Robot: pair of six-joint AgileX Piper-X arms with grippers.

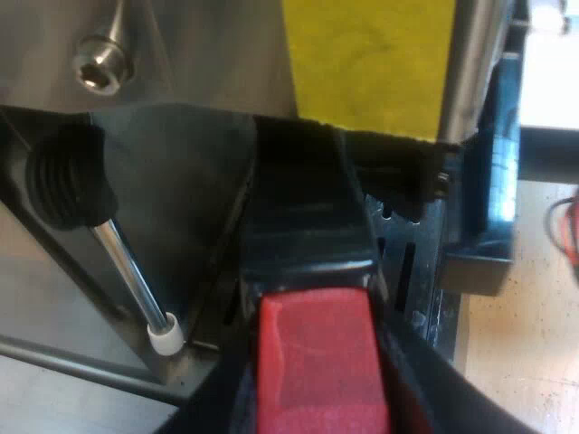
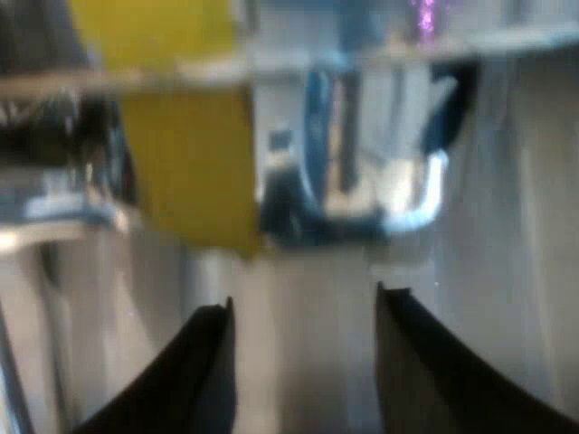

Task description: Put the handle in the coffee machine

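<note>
1. Left wrist view: the left gripper (image 1: 317,398) is clamped on the handle (image 1: 308,226) at its red end; the handle's far end reaches under the espresso machine (image 1: 199,45) front, below a yellow label (image 1: 371,54).
2. Right wrist view: the right gripper (image 2: 303,362) has its fingers spread and holds nothing, facing the machine's steel front.

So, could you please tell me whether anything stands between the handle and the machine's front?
Nothing visible does. The left gripper holds the handle, whose dark end reaches under the machine's front. The steam wand stands beside it, apart.
</note>
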